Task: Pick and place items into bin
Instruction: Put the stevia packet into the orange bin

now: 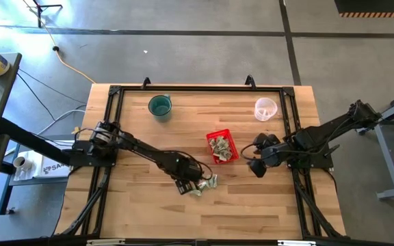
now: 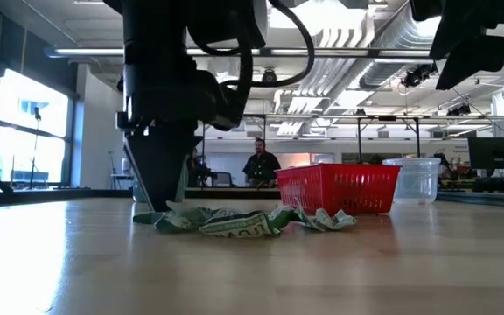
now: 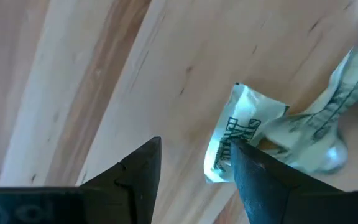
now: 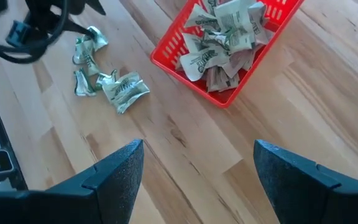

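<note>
Lighting bright and even in the high view; bench (image 1: 252,205) evenly lit, arms cast only soft, faint shadows. Low view: strong backlight from windows (image 2: 24,114) and ceiling lights (image 2: 339,31); arm appears as a near-black silhouette. Left wrist view: fingers (image 3: 263,180) and crumpled wrappers (image 3: 272,134) soft, out of focus. Right wrist view sharper; its own fingers (image 4: 114,171) slightly blurred.

Overhead, table-level, two wrist views

Open-plan lab, exposed ceiling ducts (image 2: 392,39), monitors (image 2: 495,153)
</note>
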Available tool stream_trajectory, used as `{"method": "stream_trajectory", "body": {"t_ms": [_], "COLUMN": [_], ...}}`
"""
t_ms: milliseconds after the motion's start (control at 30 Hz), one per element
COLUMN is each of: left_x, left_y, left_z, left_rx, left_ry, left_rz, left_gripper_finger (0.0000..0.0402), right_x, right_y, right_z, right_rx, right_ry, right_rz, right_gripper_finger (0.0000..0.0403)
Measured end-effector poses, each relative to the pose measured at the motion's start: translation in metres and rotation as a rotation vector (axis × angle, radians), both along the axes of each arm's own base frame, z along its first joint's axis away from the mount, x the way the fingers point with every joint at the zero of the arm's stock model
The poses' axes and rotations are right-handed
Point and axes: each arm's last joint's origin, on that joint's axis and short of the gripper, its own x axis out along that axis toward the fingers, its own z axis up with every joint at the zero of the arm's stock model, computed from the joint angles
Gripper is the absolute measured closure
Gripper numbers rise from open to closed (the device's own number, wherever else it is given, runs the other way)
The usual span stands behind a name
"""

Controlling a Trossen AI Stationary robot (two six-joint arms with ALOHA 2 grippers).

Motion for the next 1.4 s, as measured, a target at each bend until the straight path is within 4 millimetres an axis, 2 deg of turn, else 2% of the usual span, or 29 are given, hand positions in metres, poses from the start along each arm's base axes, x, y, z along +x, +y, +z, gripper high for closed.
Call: {"method": "stream_trajectory", "body": {"t_ms": [200, 300, 433, 633, 700, 867, 933, 1033, 1233, 1300, 1400], "left_x": [0.001, -0.003, -0.007, -0.007, -0.003, 0.027, 0.040, 0.058, 0.088, 0.096, 0.103], "left_y": [0.000, 0.002, 0.006, 0.017, 0.021, 0.032, 0.038, 0.048, 0.062, 0.067, 0.078], "left_z": [-0.011, -0.011, -0.012, -0.013, -0.010, 0.012, 0.025, 0.049, 0.097, 0.103, 0.098], "left_rx": [0.023, 0.072, 0.149, 0.209, 0.198, 0.151, 0.131, 0.111, 0.091, 0.084, 0.090], "left_ry": [0.044, 0.083, 0.117, 0.142, 0.134, -0.033, -0.118, -0.245, -0.531, -0.621, -0.654], "left_rz": [-0.016, -0.020, -0.022, -0.034, -0.016, -0.031, -0.024, 0.013, 0.026, 0.037, 0.065], "left_gripper_finger": [0.0180, 0.0199, 0.0255, 0.0372, 0.0380, 0.0354, 0.0358, 0.0380, 0.0365, 0.0359, 0.0358], "right_x": [0.000, 0.001, 0.001, 0.001, 0.001, 0.000, -0.001, -0.006, -0.027, -0.034, -0.041], "right_y": [0.000, 0.000, 0.000, -0.001, -0.001, 0.003, 0.005, 0.011, 0.019, 0.020, 0.020], "right_z": [0.000, 0.001, 0.001, 0.001, 0.001, 0.002, 0.001, 0.002, 0.003, 0.003, 0.002], "right_rx": [0.024, 0.029, 0.034, 0.012, 0.003, 0.008, 0.031, 0.062, 0.053, 0.038, 0.019], "right_ry": [-0.005, -0.013, -0.015, -0.025, -0.032, -0.038, -0.023, -0.009, 0.033, 0.056, 0.085], "right_rz": [-0.031, -0.037, -0.047, -0.061, -0.068, -0.049, -0.030, -0.005, 0.009, 0.002, -0.002], "right_gripper_finger": [0.0110, 0.0110, 0.0110, 0.0110, 0.0110, 0.0110, 0.0110, 0.0110, 0.0110, 0.0110, 0.0110]}}
